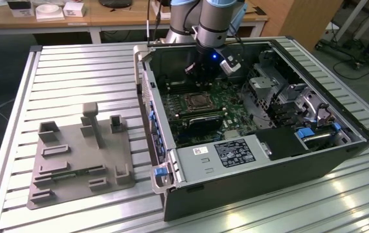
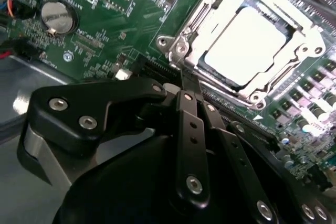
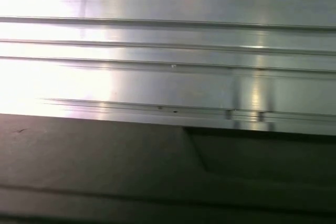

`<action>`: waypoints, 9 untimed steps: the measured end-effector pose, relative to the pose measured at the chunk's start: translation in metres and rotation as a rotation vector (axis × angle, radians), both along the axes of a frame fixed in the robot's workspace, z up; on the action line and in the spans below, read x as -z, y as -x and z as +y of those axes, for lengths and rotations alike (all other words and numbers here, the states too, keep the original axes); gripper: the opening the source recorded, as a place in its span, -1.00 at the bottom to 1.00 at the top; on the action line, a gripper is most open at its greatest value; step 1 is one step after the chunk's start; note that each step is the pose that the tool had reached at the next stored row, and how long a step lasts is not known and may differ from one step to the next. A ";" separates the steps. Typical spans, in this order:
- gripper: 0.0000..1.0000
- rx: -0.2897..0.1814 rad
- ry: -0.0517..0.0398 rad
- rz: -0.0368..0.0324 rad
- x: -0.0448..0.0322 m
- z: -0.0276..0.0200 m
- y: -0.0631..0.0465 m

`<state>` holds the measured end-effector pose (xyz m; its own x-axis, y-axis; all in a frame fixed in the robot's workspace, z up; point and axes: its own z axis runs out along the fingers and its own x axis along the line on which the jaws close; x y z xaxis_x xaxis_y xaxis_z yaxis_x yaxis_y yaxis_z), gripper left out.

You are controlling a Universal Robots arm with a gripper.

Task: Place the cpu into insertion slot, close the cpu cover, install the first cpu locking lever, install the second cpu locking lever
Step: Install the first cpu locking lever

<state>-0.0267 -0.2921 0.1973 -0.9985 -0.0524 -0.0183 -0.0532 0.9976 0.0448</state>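
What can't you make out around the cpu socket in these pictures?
- Tool fingertips: hidden in the second wrist view by the tool's own black linkage.
- Locking levers around the cpu cover: too small in the exterior view.
- Insertion slot pins: covered by the cpu.

First wrist view: ribbed aluminium desk (image 3: 168,40) w/ long parallel grooves running across it, bright glare on one part of the metal. Beside it a dark, flat matte panel (image 3: 105,166) — its straight edge meets the slats, w/ a shallow step partway along. A couple of small dots on the metal near that edge — can't tell what they are.
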 end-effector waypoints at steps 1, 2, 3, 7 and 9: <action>-0.79 0.000 -0.0033 0.0000 -0.0005 0.0000 0.000; -0.79 0.000 -0.0053 0.0000 -0.0014 -0.0001 0.000; -0.79 0.000 -0.0054 0.0001 -0.0029 -0.0002 0.000; -0.79 0.000 -0.0055 0.0004 -0.0100 -0.0002 0.000; -0.79 0.000 -0.0056 0.0003 -0.0123 -0.0002 0.000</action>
<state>-0.0268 -0.2923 0.2095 -0.9985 -0.0523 -0.0183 -0.0531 0.9973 0.0504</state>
